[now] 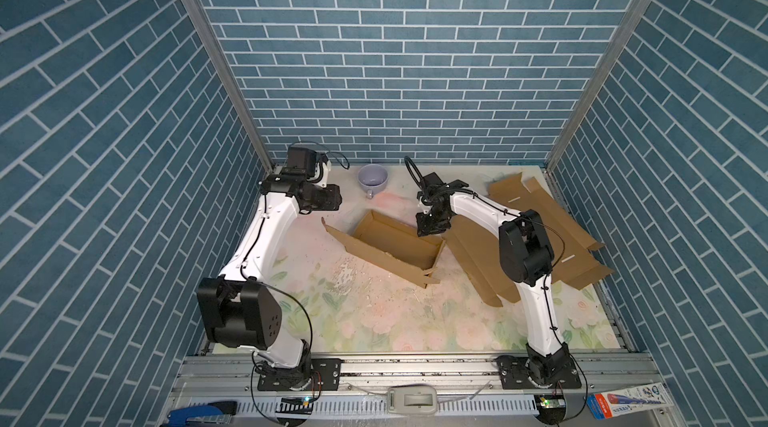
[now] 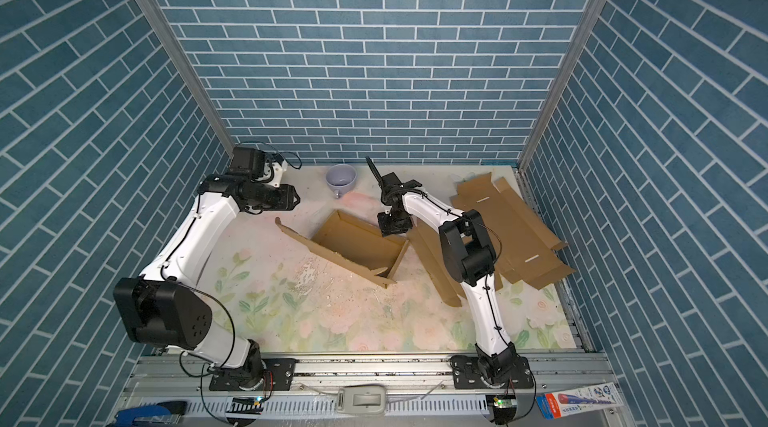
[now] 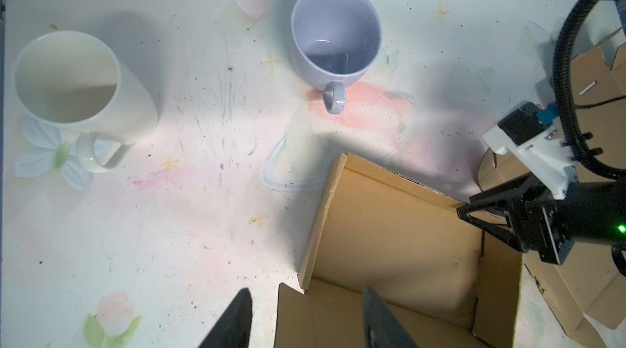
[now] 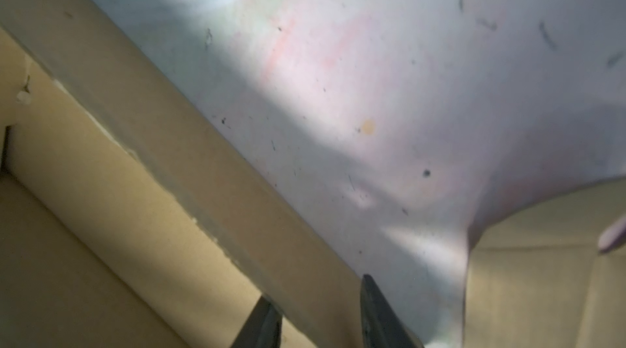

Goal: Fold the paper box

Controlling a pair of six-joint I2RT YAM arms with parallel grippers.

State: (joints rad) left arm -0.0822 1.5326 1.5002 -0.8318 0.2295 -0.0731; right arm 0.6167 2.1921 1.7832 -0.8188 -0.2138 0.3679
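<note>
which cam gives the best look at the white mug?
Left wrist: the white mug is whole there, upright, handle included. Neither top view shows it; the left arm seems to block that corner. The right wrist view has only cardboard and table.

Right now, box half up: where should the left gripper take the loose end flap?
Take the flap near its free tip, left gripper coming down from its own side, jaws straddling the top edge. It stands on edge and juts past the box corner, so both faces look free.
</note>
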